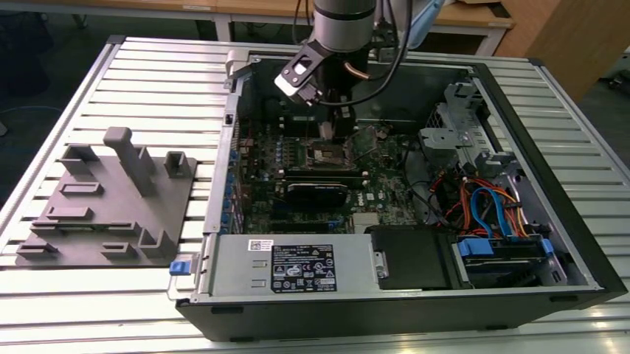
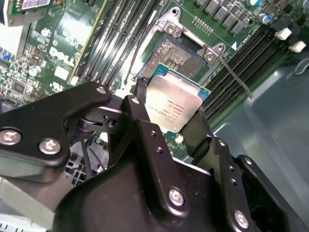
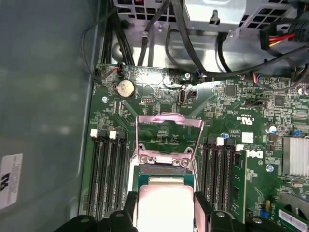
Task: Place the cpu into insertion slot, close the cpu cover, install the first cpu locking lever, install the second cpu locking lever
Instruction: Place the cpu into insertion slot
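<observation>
My gripper [image 2: 170,105] is shut on the cpu [image 2: 177,102], a small square chip with a dull silvery top, its two black fingers pinching opposite edges. In the first wrist view the cpu [image 3: 164,199] hangs just above the insertion slot [image 3: 166,170], whose dark centre shows past the chip's edge. The cpu cover [image 3: 169,119], a thin silvery frame, stands swung open behind the slot. A thin locking lever [image 2: 236,77] sticks out beside the insertion slot [image 2: 181,52]. In the exterior view the gripper [image 1: 337,125] reaches down into the open computer case over the insertion slot [image 1: 327,153].
Long black memory slots [image 3: 108,174] flank the socket on both sides. Inside the case lie a black card [image 1: 315,193], a power supply [image 1: 285,269] and a drive cage with orange and blue cables [image 1: 492,210]. A grey fixture plate [image 1: 108,199] sits on the exterior view's left.
</observation>
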Available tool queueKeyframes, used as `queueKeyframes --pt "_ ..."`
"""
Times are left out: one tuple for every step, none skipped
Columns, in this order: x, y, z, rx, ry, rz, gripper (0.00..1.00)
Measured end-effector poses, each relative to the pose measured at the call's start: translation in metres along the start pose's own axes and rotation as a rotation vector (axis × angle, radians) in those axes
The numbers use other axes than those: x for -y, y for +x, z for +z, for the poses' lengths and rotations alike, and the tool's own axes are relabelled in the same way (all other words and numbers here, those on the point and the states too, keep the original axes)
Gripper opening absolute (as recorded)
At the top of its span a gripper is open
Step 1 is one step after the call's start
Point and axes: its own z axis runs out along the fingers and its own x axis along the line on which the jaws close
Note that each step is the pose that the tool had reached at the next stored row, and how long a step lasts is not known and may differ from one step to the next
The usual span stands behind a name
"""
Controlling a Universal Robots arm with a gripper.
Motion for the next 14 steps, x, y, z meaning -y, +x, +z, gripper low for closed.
queueKeyframes --pt "0.0003 0.0 0.0018 0.0004 0.0 0.004 0.54" --pt "0.0005 0.0 0.0035 0.0007 0.0001 0.007 0.54" --pt "0.0007 -0.0001 0.0053 0.0009 0.0 0.008 0.54" --pt "0.001 -0.0001 0.0072 0.0009 -0.0001 0.009 0.54" --pt "0.0012 -0.0002 0.009 0.0009 -0.0001 0.01 0.54" --pt "0.0014 -0.0005 0.0108 0.001 -0.0001 0.011 0.54" --pt "0.0016 -0.0009 0.0126 0.001 -0.0001 0.011 0.54" --pt "0.0019 -0.0014 0.0144 0.001 -0.0001 0.011 0.54" --pt "0.0022 -0.002 0.0161 0.0011 -0.0001 0.012 0.54" --pt "0.0025 -0.0025 0.018 0.0012 -0.0001 0.012 0.54" --pt "0.0028 -0.0027 0.0198 0.0013 -0.0001 0.014 0.54" --pt "0.003 -0.0028 0.0216 0.0015 -0.0002 0.016 0.54" --pt "0.0032 -0.0028 0.0233 0.0019 -0.0002 0.019 0.54" --pt "0.0035 -0.0028 0.0251 0.0022 -0.0003 0.023 0.54"
